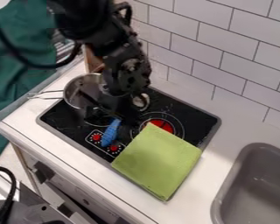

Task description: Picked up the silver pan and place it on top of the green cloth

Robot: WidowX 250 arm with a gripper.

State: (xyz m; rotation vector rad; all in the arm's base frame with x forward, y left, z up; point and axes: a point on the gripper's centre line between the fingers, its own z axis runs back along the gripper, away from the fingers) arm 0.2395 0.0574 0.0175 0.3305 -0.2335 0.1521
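My gripper (109, 120) hangs over the left part of the black stove top, its fingers spread apart, one beside the silver pan and the other near the blue object. The silver pan (74, 97) stands at the stove's upper left corner, partly hidden behind the gripper, with its wire handle pointing left over the counter. The green cloth (158, 162) lies flat over the stove's lower right part and its front edge.
A blue object (111, 132) lies by the red knobs (96, 137), left of the cloth. A round metallic item (141, 101) is behind the gripper. The red burner (161, 124) shows above the cloth. At right is a grey sink (223, 197); a tiled wall (224, 48) rises behind.
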